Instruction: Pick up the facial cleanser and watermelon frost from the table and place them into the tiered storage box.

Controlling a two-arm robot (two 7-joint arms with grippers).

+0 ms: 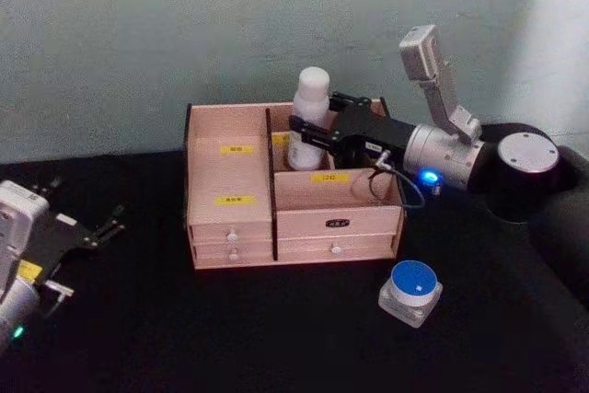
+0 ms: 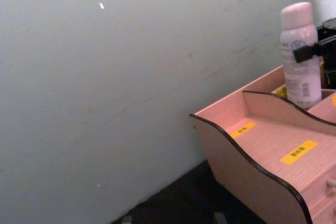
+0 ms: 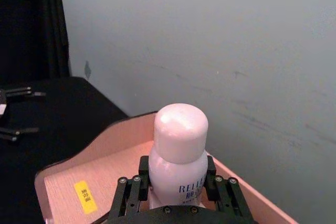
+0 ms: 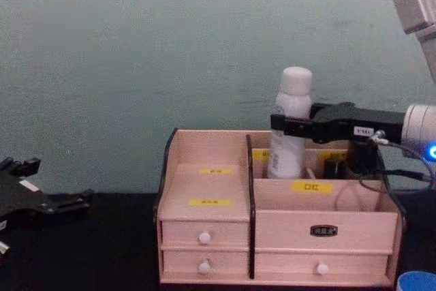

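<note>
The facial cleanser (image 1: pixel 311 98), a white bottle with a rounded cap, stands upright in the rear right compartment of the tiered storage box (image 1: pixel 230 172). My right gripper (image 1: pixel 311 131) is shut on the bottle's body (image 3: pixel 181 145) from the right, fingers (image 4: pixel 289 126) on either side. Whether the base rests on the compartment floor is hidden. The watermelon frost (image 1: pixel 411 290), a small white box with a round blue lid, lies on the table right of the box front. Open and parked, my left gripper (image 1: pixel 106 225) sits at the far left of the table.
The black table meets a pale green wall right behind the storage box (image 4: pixel 204 182). The box's left stepped shelves (image 2: pixel 273 145) with yellow labels hold nothing. The right arm's cable (image 1: pixel 391 186) hangs over the front right compartment.
</note>
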